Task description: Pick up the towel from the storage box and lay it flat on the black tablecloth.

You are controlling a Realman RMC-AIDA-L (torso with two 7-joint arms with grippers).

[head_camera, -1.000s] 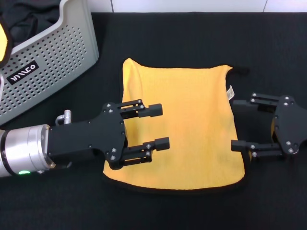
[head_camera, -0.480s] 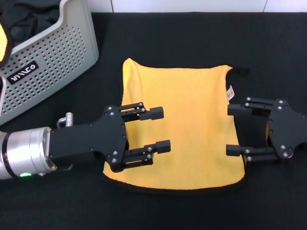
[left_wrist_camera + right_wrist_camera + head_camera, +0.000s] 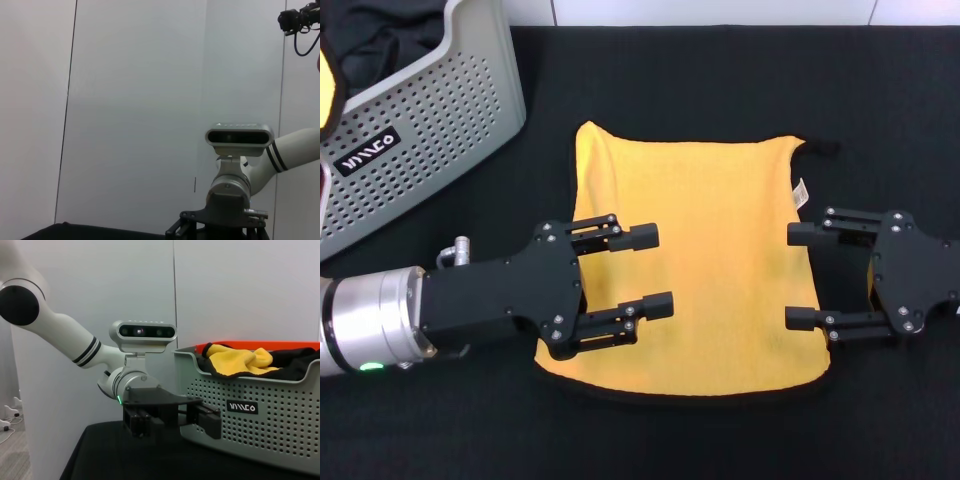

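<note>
The towel (image 3: 720, 220) lies spread flat, yellow side up, on the black tablecloth (image 3: 670, 90). Its black trim shows along the edges and its white tag (image 3: 801, 192) is at the right edge. My left gripper (image 3: 648, 270) is open and empty over the towel's left part. My right gripper (image 3: 794, 277) is open and empty, with its fingertips over the towel's right edge. The storage box (image 3: 430, 110) stands at the far left. The right wrist view shows the box (image 3: 260, 410) and the left gripper (image 3: 170, 422) beside it.
A black garment (image 3: 380, 30) and another yellow cloth (image 3: 240, 361) lie in the box. The left wrist view shows mostly a wall and the right arm with its wrist camera (image 3: 239, 137). A white wall edge runs behind the table.
My right gripper has moved only slightly left, with its fingertips over the towel's right edge. The left gripper has hardly moved. The towel lies as before.
</note>
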